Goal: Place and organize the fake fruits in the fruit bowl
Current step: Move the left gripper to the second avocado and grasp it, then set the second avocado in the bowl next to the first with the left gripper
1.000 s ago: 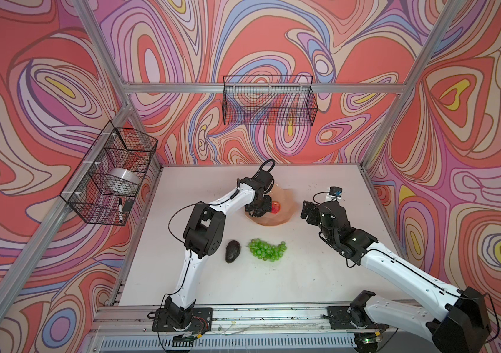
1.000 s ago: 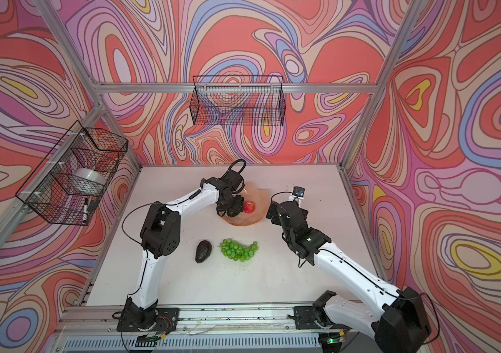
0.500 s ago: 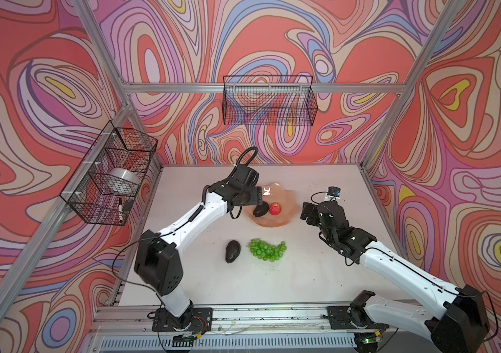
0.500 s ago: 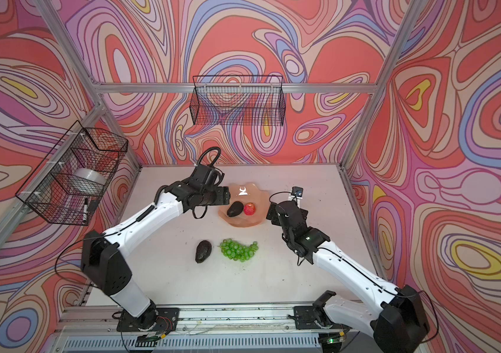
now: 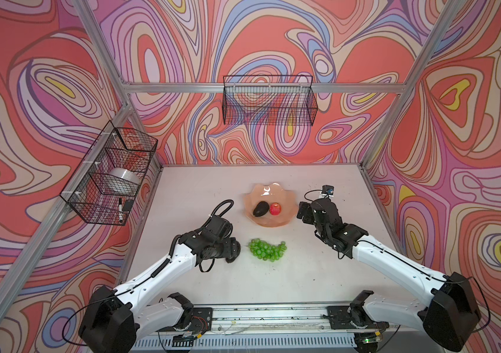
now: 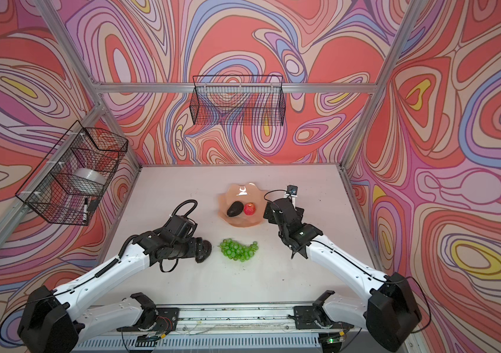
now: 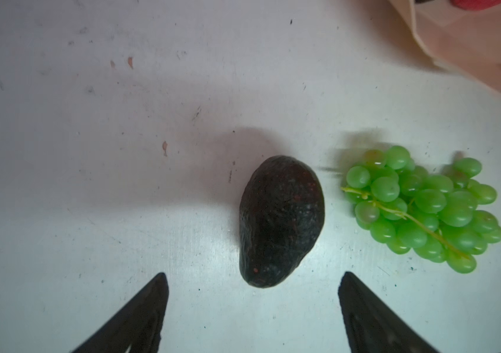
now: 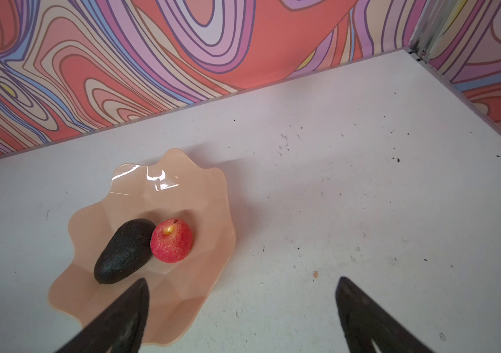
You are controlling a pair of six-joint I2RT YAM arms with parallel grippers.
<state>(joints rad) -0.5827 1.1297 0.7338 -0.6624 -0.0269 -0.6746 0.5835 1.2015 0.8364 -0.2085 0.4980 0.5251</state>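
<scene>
The fruit bowl (image 5: 284, 198) held one avocado (image 5: 261, 208) touching a red apple (image 5: 275, 209).
The second avocado (image 7: 281, 221) and green grapes (image 5: 267, 249) lay outside it, robot-side; left gripper (image 7: 254, 275) hung spread over that avocado, right gripper (image 8: 243, 278) spread beside the bowl.

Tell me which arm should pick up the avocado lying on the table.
Left. Its open pincer is close over that avocado, which shows just ahead of its spread jaws in the wrist view. The right pincer, also open, sits beside the fruit bowl, farther away.
</scene>
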